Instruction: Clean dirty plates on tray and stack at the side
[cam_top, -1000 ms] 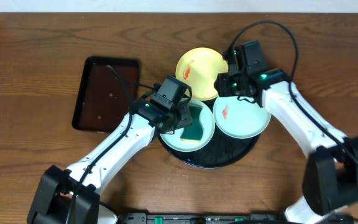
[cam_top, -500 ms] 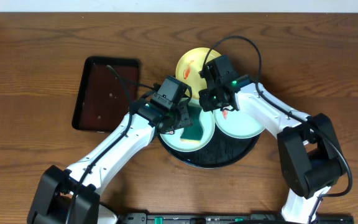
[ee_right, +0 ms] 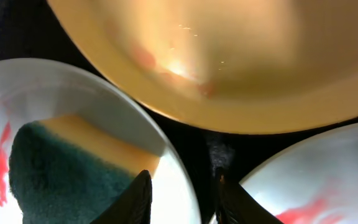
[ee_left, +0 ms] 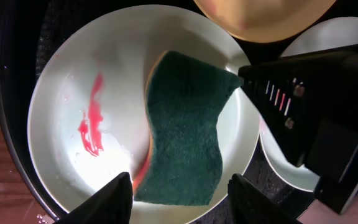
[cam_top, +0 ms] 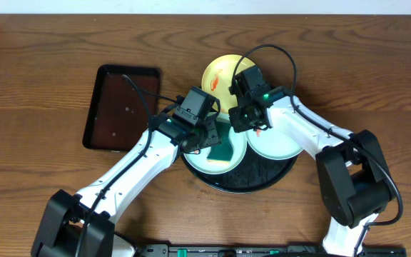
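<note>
On the wooden counter [cam_top: 41, 57]: a round black tray [cam_top: 252, 184] at centre, carrying all three plates. Farthest back on it, the pale yellow plate [cam_top: 223, 71], with an orange-red smear [cam_top: 216, 81] left of its middle. In front of that, side by side and close together, two mint-white plates.

On the left mint plate [ee_left: 67, 74], a red smear [ee_left: 92, 121] across its left half. Also a green-and-yellow sponge [ee_left: 182, 137], green face up, bent in a slight curve, lying from near the plate's middle to its right rim. Parted above the near end of that sponge, the left jaws, with fingers [ee_left: 120, 198] on either side of it.

On the right mint plate [cam_top: 285, 143], a red smear [cam_top: 260, 130] near its left edge, close under the right arm [cam_top: 312, 125].

Lowered astride the far right rim of the left mint plate, just beside the sponge's yellow corner, the right jaws. Parted, one finger [ee_right: 138, 199] over the plate, the other over the tray, a strip of black showing between rim and outer finger; grasping nothing.

Well off to the left, apart from the black tray, a rectangular dark brown tray [cam_top: 120, 107]
</note>
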